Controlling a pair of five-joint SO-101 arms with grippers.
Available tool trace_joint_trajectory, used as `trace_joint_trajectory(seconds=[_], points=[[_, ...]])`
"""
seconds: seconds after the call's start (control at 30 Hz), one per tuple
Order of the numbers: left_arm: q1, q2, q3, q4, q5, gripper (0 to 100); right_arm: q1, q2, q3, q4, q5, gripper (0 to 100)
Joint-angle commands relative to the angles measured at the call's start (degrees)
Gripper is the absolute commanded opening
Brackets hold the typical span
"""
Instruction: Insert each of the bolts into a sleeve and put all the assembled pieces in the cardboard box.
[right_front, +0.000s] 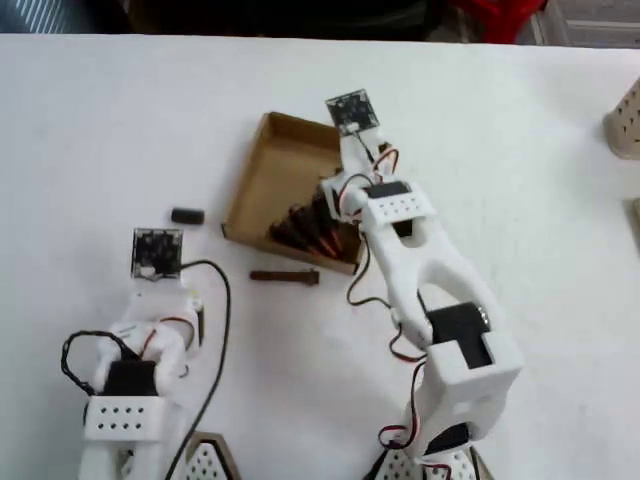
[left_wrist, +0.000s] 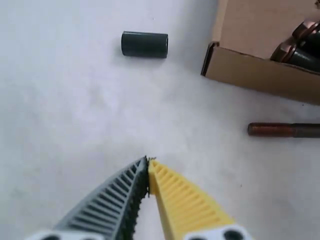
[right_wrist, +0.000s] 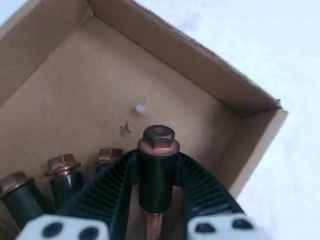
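Observation:
My right gripper (right_wrist: 158, 157) is shut on a dark sleeve with a copper bolt (right_wrist: 158, 140) through it, held above the floor of the cardboard box (right_wrist: 200, 65). Three assembled pieces (right_wrist: 62, 177) lie together in one corner of the box. The right arm (right_front: 400, 215) stretches over the box (right_front: 262, 170). My left gripper (left_wrist: 148, 163) is shut and holds nothing, low over the bare table. One loose dark sleeve (left_wrist: 144, 44) (right_front: 187, 215) lies ahead of it, left of the box. A loose copper bolt (left_wrist: 284, 130) (right_front: 285, 276) lies just in front of the box.
The left arm (right_front: 140, 350) stands at the near left with a black cable looping beside it. A pale object (right_front: 625, 125) sits at the table's far right edge. White table (right_front: 120, 120) stretches open to the left of and behind the box.

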Motion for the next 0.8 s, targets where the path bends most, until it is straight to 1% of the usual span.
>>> trace_joint_trajectory(seconds=[0.0,0.07,0.17,0.23,0.33,0.5,0.6,0.7,0.77], points=[[0.1,-0.5,-0.5,-1.2,-0.5,2,0.3,0.1,-6.5,7.2,4.1,1.9],[0.1,-0.5,-0.5,-1.2,-0.5,2,0.3,0.6,-8.5,10.8,4.1,4.7],[0.1,-0.5,-0.5,-1.2,-0.5,2,0.3,1.4,-10.5,14.7,4.1,15.2],[0.1,-0.5,-0.5,-1.2,-0.5,2,0.3,1.4,-10.6,15.6,4.4,21.4],[0.1,-0.5,-0.5,-1.2,-0.5,2,0.2,0.7,-10.6,15.5,4.5,24.8],[0.1,-0.5,-0.5,-1.2,-0.5,2,0.2,-3.1,-10.3,15.8,4.4,21.1],[0.1,-0.5,-0.5,-1.2,-0.5,2,0.0,-7.4,-7.8,15.8,4.2,14.4],[0.1,-0.5,-0.5,-1.9,-0.5,2,-2.7,-13.1,-2.6,15.7,4.2,5.8],[0.1,-0.5,-0.5,-2.2,-0.4,2,-5.8,-16.8,2.6,15.4,4.2,1.2]])
